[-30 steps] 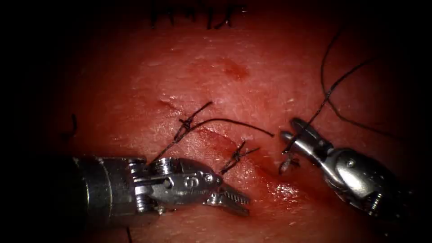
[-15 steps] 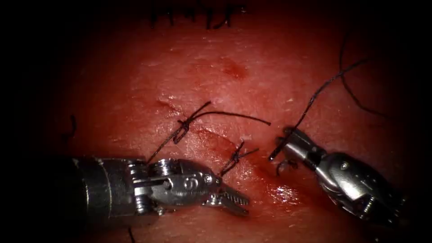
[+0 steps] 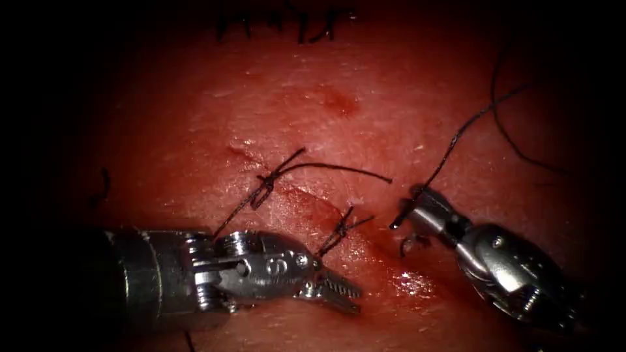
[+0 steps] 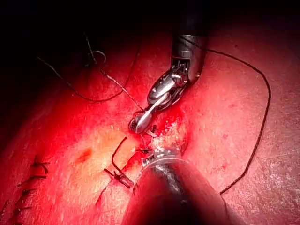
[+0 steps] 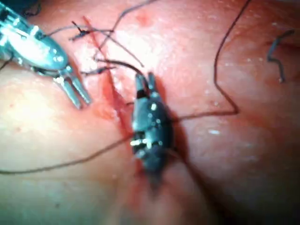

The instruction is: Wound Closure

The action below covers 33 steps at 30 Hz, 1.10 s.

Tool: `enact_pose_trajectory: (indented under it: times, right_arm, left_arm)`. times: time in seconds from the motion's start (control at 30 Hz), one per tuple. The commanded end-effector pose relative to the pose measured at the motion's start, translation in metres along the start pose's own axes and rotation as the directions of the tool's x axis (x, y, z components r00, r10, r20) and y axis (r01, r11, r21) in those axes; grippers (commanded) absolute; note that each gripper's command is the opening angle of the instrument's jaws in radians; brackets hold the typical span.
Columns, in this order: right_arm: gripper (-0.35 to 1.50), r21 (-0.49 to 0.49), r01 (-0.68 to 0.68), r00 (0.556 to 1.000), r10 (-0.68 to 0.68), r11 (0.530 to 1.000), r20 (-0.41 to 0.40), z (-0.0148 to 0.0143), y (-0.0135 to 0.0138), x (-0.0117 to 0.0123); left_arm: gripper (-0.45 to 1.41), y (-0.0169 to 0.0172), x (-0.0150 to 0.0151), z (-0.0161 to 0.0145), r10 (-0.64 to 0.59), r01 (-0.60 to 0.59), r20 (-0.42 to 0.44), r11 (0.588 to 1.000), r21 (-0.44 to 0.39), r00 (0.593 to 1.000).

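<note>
The left tool (image 3: pixel 336 291) is parked low over the tissue (image 3: pixel 365 124), just left of the cut (image 3: pixel 339 225), jaws slightly parted and nothing held. The right tool (image 3: pixel 407 212) is clamped on the thread (image 3: pixel 456 140) right of the cut, with the strand running up and far right from its tip. Two knotted stitches (image 3: pixel 270 182) are seen across the cut, tails loose. The needle can't be made out, so its spot is left unsaid.

A surgical training bench is indicated: red-stained tissue (image 3: pixel 365 130) under endoscope lighting, knotted stitches (image 3: pixel 270 179) along a cut at centre frame, dark surroundings at the frame edges.
</note>
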Motion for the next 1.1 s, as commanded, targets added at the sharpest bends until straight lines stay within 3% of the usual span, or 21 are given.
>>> enact_pose_trajectory:
  times: [0.03, 0.87, 1.07, 1.1]
  right_arm:
    - [-0.35, 0.014, -0.015, 1.0, 0.015, 1.0, 0.006, 0.0009, -0.0005, -0.0009]
    - [-0.35, 0.133, -0.212, 0.977, 0.211, 0.968, 0.021, 0.0018, -0.0028, -0.0042]
    - [-0.35, 0.184, -0.323, 0.946, 0.321, 0.928, 0.044, 0.0021, -0.0035, -0.005]
    - [-0.35, 0.179, -0.46, 0.888, 0.455, 0.87, 0.068, 0.0022, -0.0036, -0.0051]
  left_arm:
    - [-0.13, -0.0002, 0.0, 0.0007, 0.0, 0.0, 0.0, 1.0, -0.001, 1.0]
    - [-0.13, -0.0004, 0.0001, 0.0007, 0.0, 0.0, -0.001, 1.0, 0.008, 1.0]
    - [-0.13, -0.0004, 0.0001, 0.0007, 0.0, 0.0, -0.002, 1.0, 0.008, 1.0]
    - [-0.13, -0.0004, 0.0001, 0.0007, 0.0, 0.0, -0.002, 1.0, 0.008, 1.0]
